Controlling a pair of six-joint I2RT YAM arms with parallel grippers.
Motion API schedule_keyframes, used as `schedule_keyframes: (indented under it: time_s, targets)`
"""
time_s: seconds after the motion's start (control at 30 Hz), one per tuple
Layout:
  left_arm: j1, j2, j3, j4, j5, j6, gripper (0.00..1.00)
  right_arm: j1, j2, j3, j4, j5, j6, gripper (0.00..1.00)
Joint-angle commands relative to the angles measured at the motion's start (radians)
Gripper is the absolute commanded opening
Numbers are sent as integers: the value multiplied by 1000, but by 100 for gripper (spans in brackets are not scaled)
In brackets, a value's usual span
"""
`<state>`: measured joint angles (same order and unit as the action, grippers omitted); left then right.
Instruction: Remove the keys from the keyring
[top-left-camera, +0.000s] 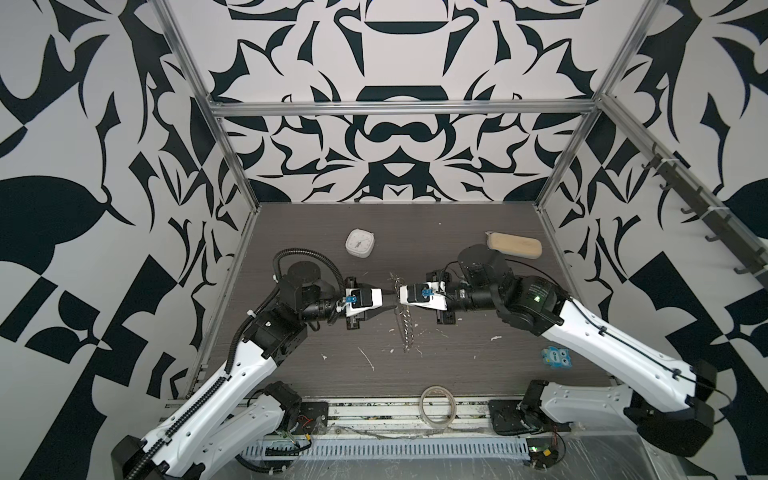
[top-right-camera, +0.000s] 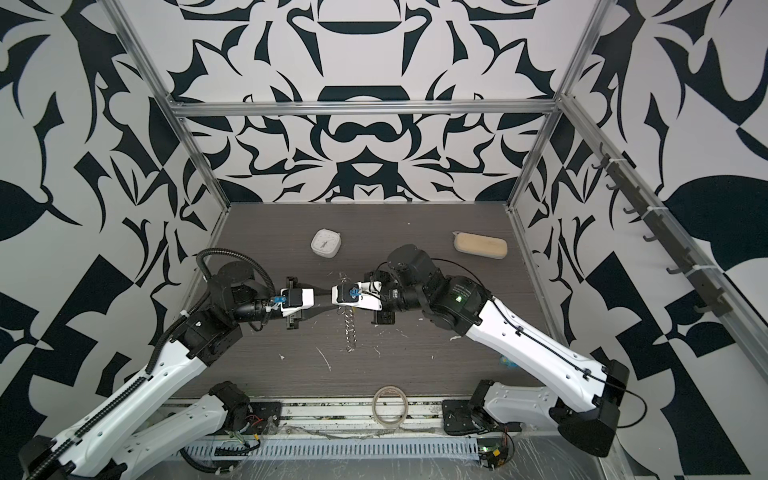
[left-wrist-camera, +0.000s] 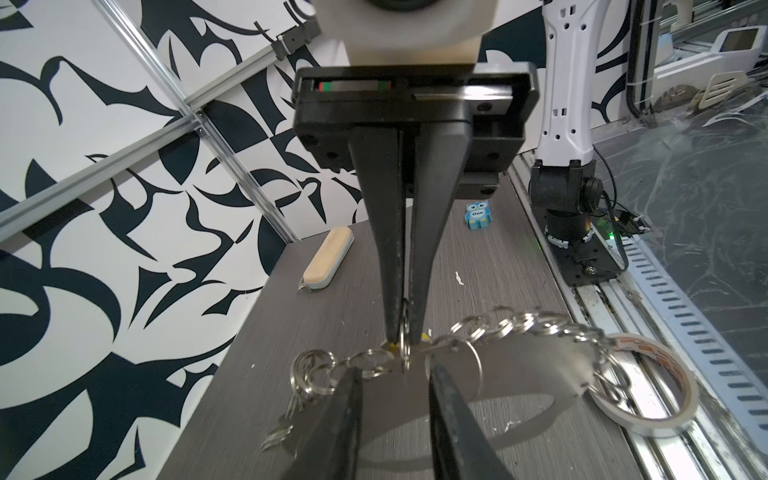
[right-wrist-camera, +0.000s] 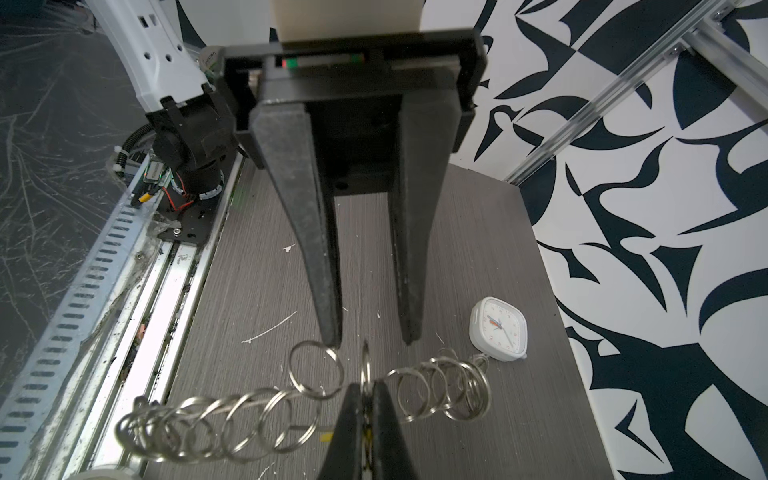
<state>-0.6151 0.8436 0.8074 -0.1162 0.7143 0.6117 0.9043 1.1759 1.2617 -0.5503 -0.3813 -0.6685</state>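
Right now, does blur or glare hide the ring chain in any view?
In both top views the chain is small and soft; left wrist view: mostly crisp, only the near left tool blurred; right wrist view: crisp, glare only on the metal rail.

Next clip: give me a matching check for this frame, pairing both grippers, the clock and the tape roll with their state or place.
Things:
1. left gripper
2. right gripper
3. clock
4. tape roll

States or places:
A. shut on a ring of the keyring
B. lying flat at the near edge, about the middle
C. open, fingers apart
D. face up on the far side, left of centre

Pairs: 1-C, 2-A, 3-D, 4-B
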Motion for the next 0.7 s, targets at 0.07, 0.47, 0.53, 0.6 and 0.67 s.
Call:
schedule_keyframes:
  time_s: [0.07, 0.47, 0.53, 0.6, 0.67]
  targets:
    - [5, 7, 57, -95, -9, 43, 28, -3, 6, 78, -42, 35, -25, 0]
    - [5, 59, 32, 7, 39, -31, 22, -3, 14, 96, -43, 24, -26, 0]
    - [5, 64, 30, 25, 40, -48, 22, -3, 12, 92, -33, 20, -23, 0]
    - [5, 70, 26, 52, 48, -72, 20, -3, 16, 91, -28, 19, -23, 0]
    - [5, 79, 27, 56, 57, -82, 20, -3, 16, 91, -23, 16, -23, 0]
